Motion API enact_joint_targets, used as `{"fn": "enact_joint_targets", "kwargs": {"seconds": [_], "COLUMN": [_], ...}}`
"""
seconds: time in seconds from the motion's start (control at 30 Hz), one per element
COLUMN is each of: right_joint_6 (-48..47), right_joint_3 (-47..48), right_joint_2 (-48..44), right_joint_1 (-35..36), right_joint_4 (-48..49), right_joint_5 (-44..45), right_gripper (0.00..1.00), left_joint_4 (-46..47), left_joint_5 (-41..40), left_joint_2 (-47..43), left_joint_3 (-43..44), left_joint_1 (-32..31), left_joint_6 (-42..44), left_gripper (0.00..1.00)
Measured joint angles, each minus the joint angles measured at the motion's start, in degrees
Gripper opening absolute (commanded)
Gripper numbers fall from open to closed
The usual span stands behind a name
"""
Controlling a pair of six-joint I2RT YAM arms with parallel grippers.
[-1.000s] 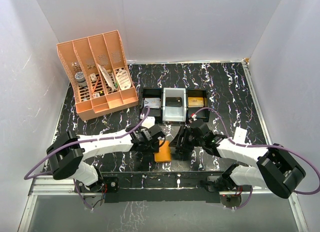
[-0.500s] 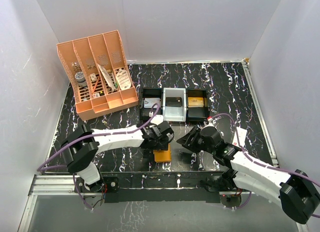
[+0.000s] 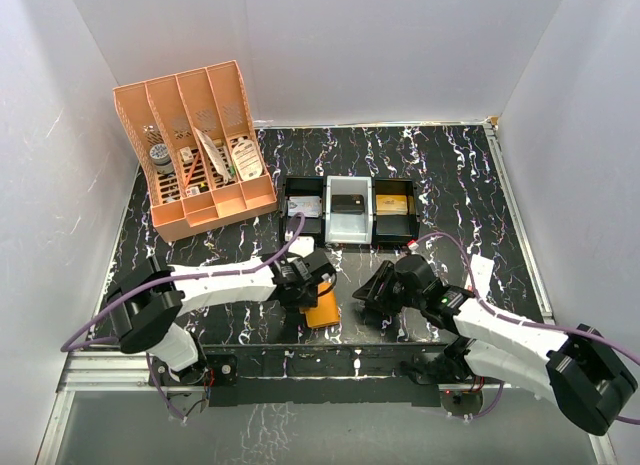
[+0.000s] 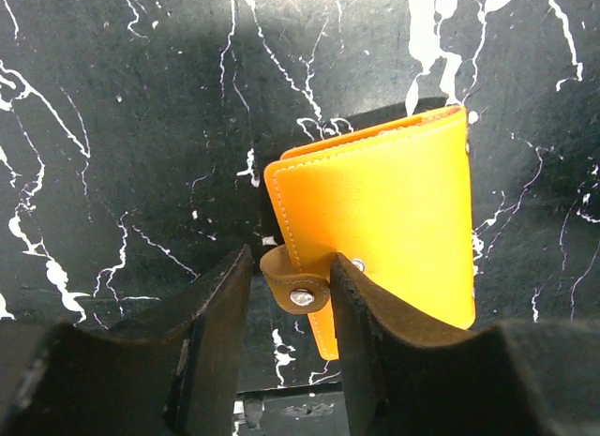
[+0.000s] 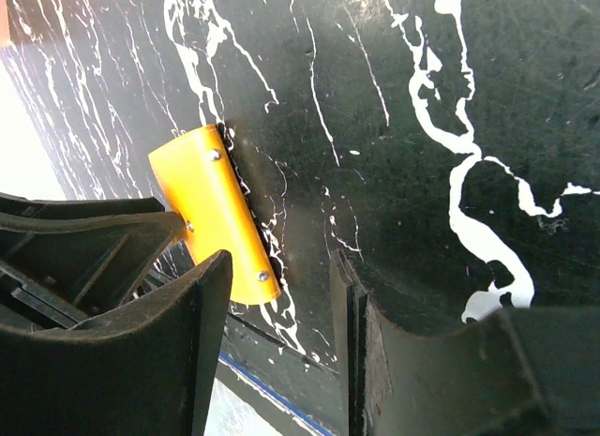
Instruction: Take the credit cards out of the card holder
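Closed holder (image 4: 384, 230) near the bench (image 4: 112, 127) front edge.
Left hand (image 4: 291, 267) straddles its tab (image 4: 295, 288), pinch uncertain; right hand (image 5: 281, 260) spread, empty, over bare bench.

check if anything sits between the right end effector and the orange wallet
Nothing visible does. Only bare table lies between the right end effector and the wallet. The left end effector is at the wallet's other side, its fingers on either side of the snap tab.
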Motion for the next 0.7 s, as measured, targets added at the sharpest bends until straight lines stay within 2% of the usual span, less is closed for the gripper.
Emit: {"fn": "enact_joint_targets", "kwargs": {"seconds": [0.17, 0.4, 0.7], "right_joint_6": [0.24, -2.01, -3.28], "right_joint_3": [0.0, 1.25, 5.35], "right_joint_2": [0.79, 5.05, 10.47], "right_joint_1": [0.0, 0.0, 0.02], "right_joint_4": [1.25, 3.85, 7.28], "right_joint_5": [-2.34, -5.68, -9.11], "right_gripper": [0.44, 0.44, 0.45], "left_joint_4": [1.62, 1.64, 3.3], "left_joint_5": [0.17, -0.17, -0.28], "left_joint_2": [-3.67, -5.18, -10.05], "left_joint_3": [-3.8, -4.46, -11.8], "left_joint_1": [0.0, 0.0, 0.0], "left_joint_6": [-1.55, -1.66, -3.74], "left_gripper": [0.32, 0.31, 0.51]}}
